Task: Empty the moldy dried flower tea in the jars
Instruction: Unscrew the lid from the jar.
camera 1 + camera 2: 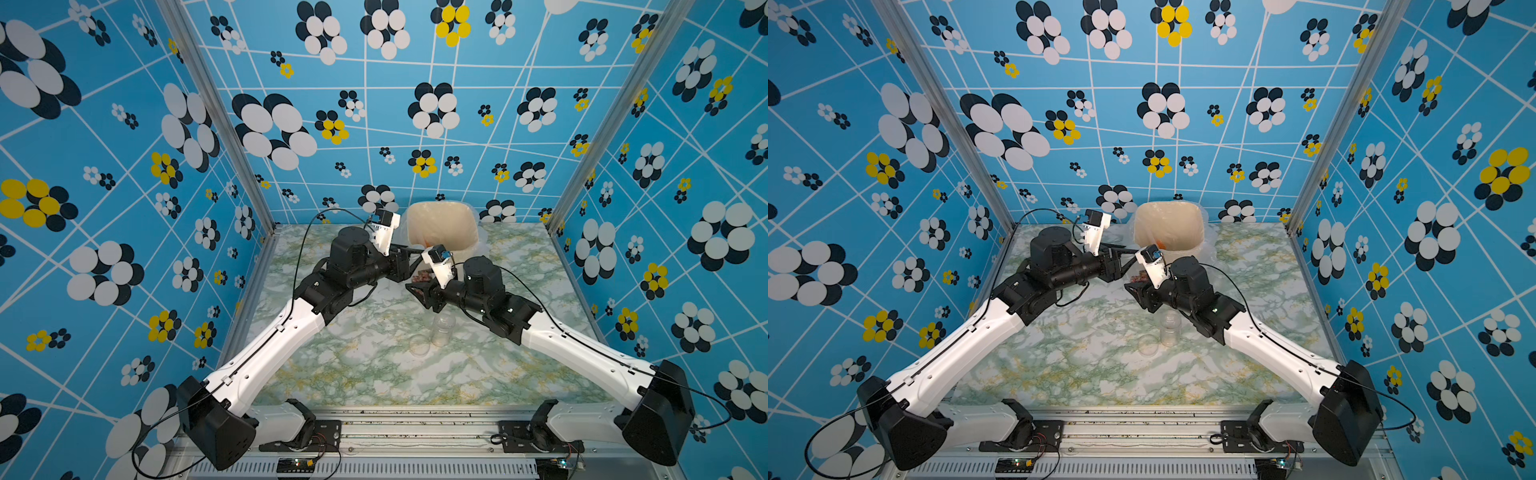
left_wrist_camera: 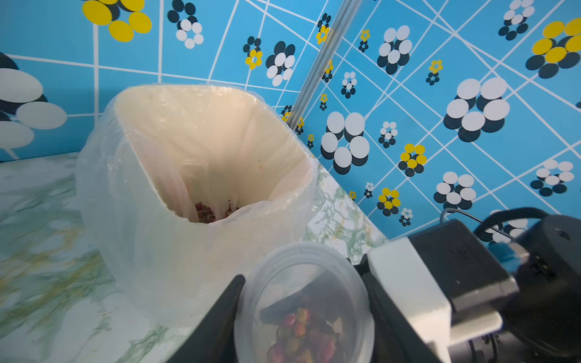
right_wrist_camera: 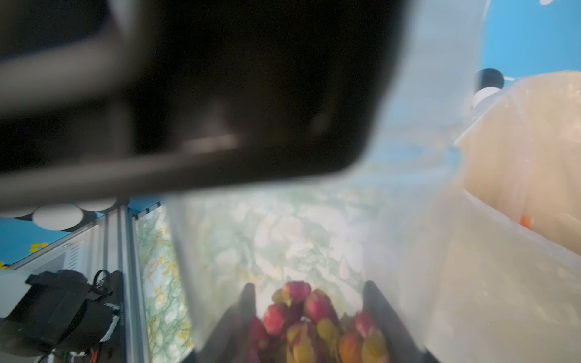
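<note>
Right claw (image 3: 309, 287) grips the jar (image 3: 283, 235) of tea (image 3: 301, 314) — left claw (image 2: 301, 272) clamps its lid (image 2: 333, 270)

I note both top views look down from high over the table's (image 1: 374, 374) near edge toward the bin (image 1: 440, 224); both wrist views sit close (right one blurred), sharing that bin.
</note>
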Tool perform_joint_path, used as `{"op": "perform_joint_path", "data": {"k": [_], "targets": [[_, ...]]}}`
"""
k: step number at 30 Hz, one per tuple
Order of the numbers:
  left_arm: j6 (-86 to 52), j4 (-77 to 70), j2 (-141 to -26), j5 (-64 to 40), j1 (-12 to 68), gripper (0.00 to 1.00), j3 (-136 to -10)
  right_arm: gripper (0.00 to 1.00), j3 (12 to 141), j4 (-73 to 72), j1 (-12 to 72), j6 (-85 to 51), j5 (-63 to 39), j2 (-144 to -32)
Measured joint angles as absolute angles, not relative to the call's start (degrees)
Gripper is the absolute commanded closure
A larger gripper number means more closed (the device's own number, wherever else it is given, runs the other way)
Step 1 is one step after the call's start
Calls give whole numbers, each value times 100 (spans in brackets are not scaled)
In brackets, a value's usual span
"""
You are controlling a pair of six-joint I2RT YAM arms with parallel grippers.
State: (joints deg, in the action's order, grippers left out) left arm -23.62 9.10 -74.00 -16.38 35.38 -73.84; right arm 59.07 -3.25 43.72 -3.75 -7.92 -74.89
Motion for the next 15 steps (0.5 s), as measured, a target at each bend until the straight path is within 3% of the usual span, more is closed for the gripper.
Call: {"op": "perform_joint_path", "data": {"k": [3,7,15], "targets": [[-2399,982,-7406,-1424,3610,58,-7387,100,5774,-497,4456,-364,-499,-7489],[-2351,1013,-7406,-1457,3607,37,-7387,100,5690,-631,4473,-355,-482,-7485],[-1929,998,-7406,-2375,3256,8,-7391,100,5669,-624,4344,-362,-1017,-7323]]}}
